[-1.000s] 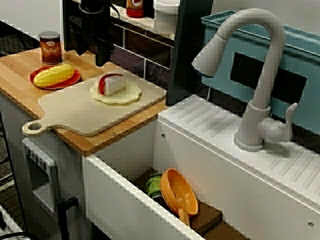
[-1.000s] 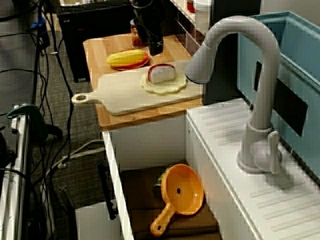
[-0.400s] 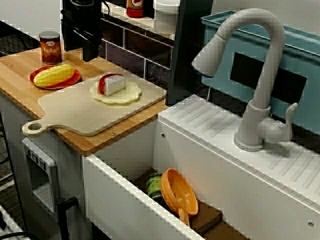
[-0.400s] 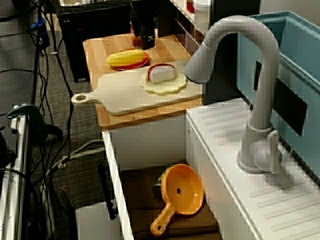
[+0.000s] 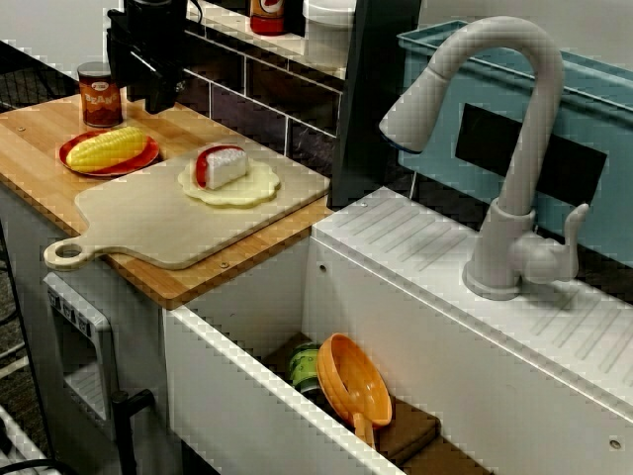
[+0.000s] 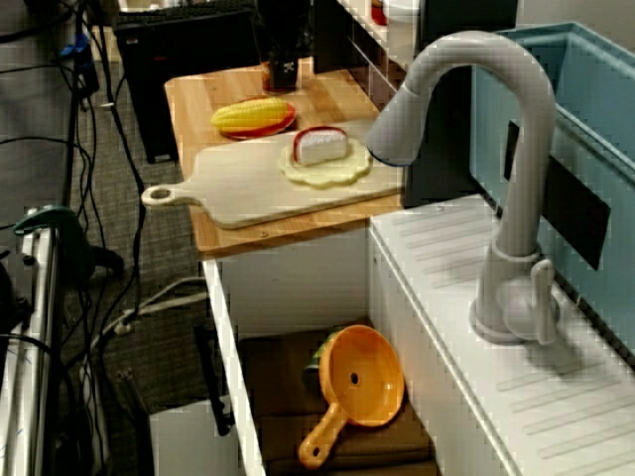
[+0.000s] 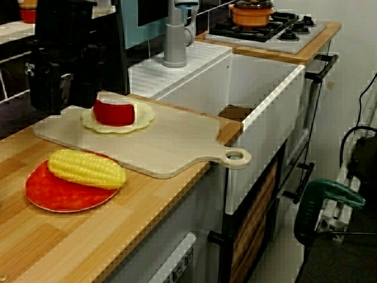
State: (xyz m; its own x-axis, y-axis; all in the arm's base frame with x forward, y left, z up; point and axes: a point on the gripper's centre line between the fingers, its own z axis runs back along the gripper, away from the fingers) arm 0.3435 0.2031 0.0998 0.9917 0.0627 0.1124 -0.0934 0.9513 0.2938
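Observation:
My black gripper (image 5: 150,103) hangs over the back left of the wooden counter (image 5: 40,168), just right of a brown can (image 5: 99,93) and behind a corn cob (image 5: 107,147) on a red plate (image 5: 131,163). Nothing shows between its fingers, and their gap is not visible. In the high view along the counter the gripper (image 6: 281,77) covers most of the can. In the low view from the counter's end the gripper (image 7: 49,106) stands left of a red-and-white food piece (image 7: 115,112) on a pale yellow disc (image 7: 144,115). Both rest on a pale cutting board (image 7: 177,147).
A white sink (image 5: 297,297) holds an orange strainer (image 5: 358,380) and a green item (image 5: 305,366). A grey faucet (image 5: 504,158) arches over it. A dark post (image 5: 366,99) and a tiled back wall with a shelf stand behind the board. A stove with an orange pot (image 7: 253,13) lies beyond the sink.
The gripper has moved left along the back of the counter, from behind the red-and-white piece to beside the can. Nothing else has shifted.

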